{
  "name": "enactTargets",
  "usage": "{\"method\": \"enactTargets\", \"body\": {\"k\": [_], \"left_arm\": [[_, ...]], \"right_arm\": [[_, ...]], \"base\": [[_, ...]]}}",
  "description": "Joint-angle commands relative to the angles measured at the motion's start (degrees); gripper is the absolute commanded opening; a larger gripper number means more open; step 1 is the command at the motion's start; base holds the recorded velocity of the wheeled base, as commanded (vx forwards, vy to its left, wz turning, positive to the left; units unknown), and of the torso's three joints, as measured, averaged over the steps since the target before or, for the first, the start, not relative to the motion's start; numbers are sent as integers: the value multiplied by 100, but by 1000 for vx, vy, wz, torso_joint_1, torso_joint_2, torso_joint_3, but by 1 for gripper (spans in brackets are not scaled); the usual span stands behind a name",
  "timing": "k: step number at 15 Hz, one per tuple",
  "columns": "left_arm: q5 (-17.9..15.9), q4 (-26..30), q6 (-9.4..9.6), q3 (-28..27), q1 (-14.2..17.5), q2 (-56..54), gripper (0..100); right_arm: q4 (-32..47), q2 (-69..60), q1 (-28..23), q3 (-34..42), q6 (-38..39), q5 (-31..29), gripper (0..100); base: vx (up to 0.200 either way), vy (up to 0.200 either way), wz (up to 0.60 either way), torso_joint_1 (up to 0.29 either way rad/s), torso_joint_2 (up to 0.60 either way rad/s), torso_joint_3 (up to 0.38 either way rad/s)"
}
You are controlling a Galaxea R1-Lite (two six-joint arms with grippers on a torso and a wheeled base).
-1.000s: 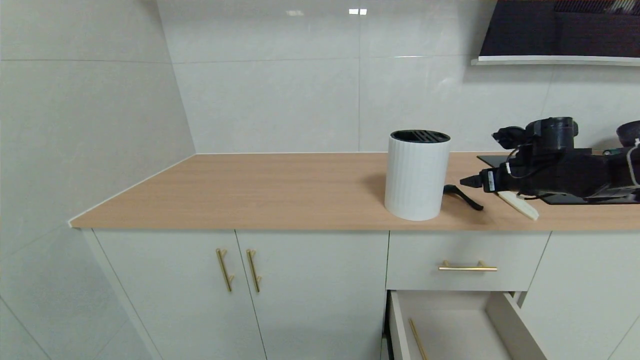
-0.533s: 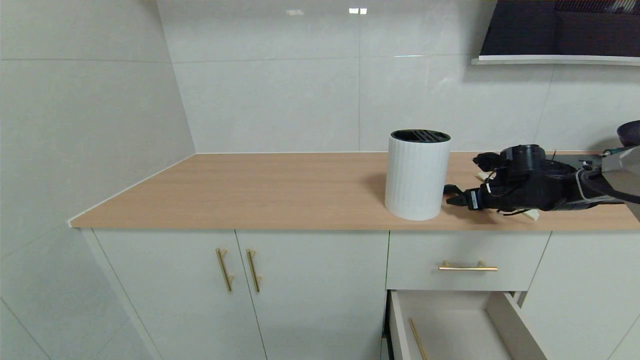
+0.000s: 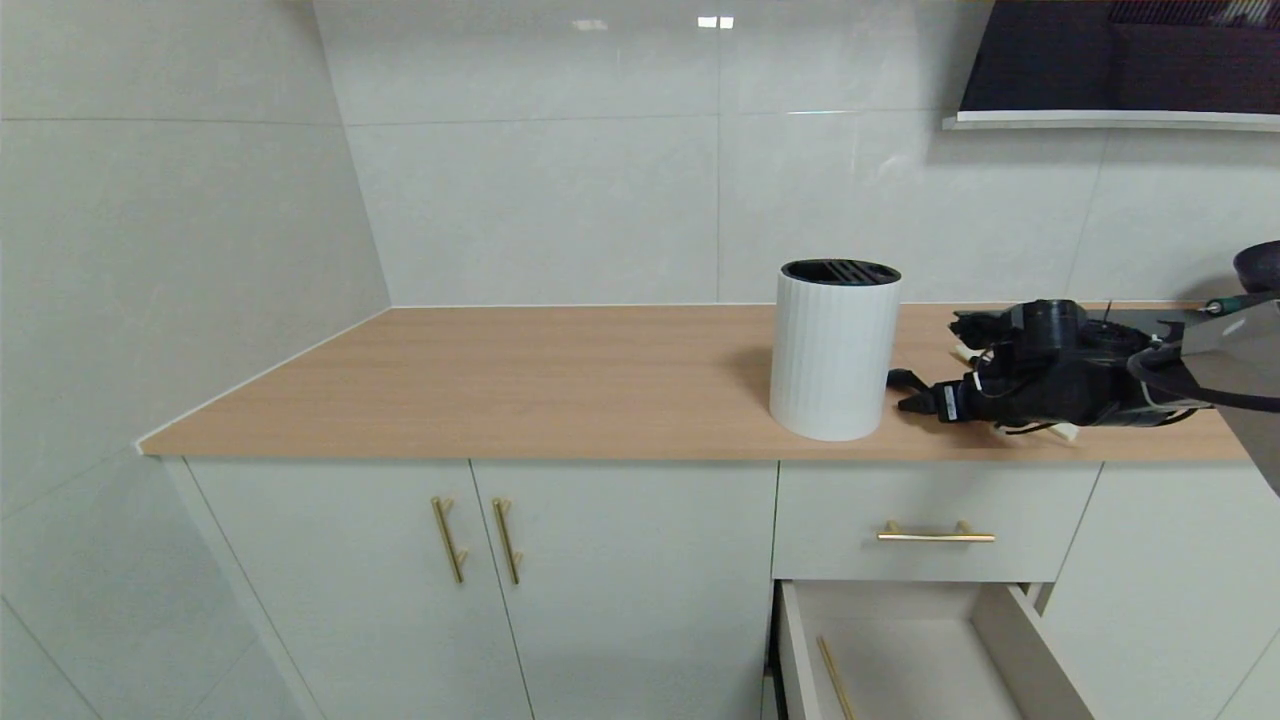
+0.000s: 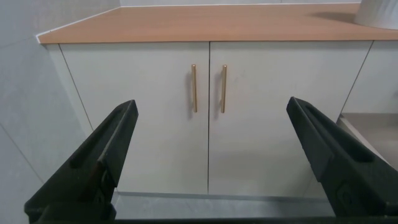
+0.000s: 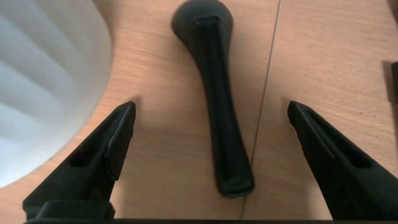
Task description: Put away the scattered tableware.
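Observation:
A black spoon-like utensil (image 5: 214, 93) lies flat on the wooden counter (image 3: 560, 380), just right of a white ribbed holder (image 3: 833, 355) with a black slotted top. My right gripper (image 3: 912, 402) hangs low over the counter and is open, its two fingers on either side of the utensil's handle without touching it (image 5: 211, 186). The utensil's rounded end (image 3: 901, 378) peeks out beside the holder (image 5: 43, 81). A cream utensil (image 3: 1064, 432) lies partly hidden under the right arm. My left gripper (image 4: 211, 168) is open and empty, low in front of the cabinet doors (image 4: 208, 118).
A lower drawer (image 3: 900, 640) stands pulled out below the closed drawer with a gold handle (image 3: 936, 537). A black hob (image 3: 1150, 320) and a dark pot edge (image 3: 1258, 265) sit at the counter's right end. The counter left of the holder is bare.
My right arm has dropped toward the counter and shifted left, bringing its open fingers down around the black utensil. The holder has not moved.

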Motion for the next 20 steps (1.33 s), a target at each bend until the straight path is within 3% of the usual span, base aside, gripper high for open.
{"method": "enactTargets", "body": {"k": [1, 2, 8, 11, 15, 17, 20], "left_arm": [[1, -1, 6, 0, 2, -2, 100], [1, -1, 6, 0, 2, -2, 100], [1, -1, -2, 0, 2, -2, 100], [1, -1, -2, 0, 2, -2, 100], [1, -1, -2, 0, 2, -2, 100], [1, -1, -2, 0, 2, -2, 100], [1, -1, -2, 0, 2, -2, 100]], "right_arm": [[7, 57, -7, -33, -1, 2, 100], [16, 74, -7, -50, -1, 2, 0], [7, 92, 19, -50, 25, -7, 0], [16, -119, 37, -15, 447, -7, 0], [209, -1473, 195, 1171, 1212, -587, 0], [174, -2545, 195, 2454, 1247, -570, 0], [165, -3477, 345, 3755, 1256, -605, 0]], "base": [[0, 0, 0, 0, 0, 0], [0, 0, 0, 0, 0, 0], [0, 0, 0, 0, 0, 0], [0, 0, 0, 0, 0, 0], [0, 0, 0, 0, 0, 0], [0, 0, 0, 0, 0, 0], [0, 0, 0, 0, 0, 0]]}}
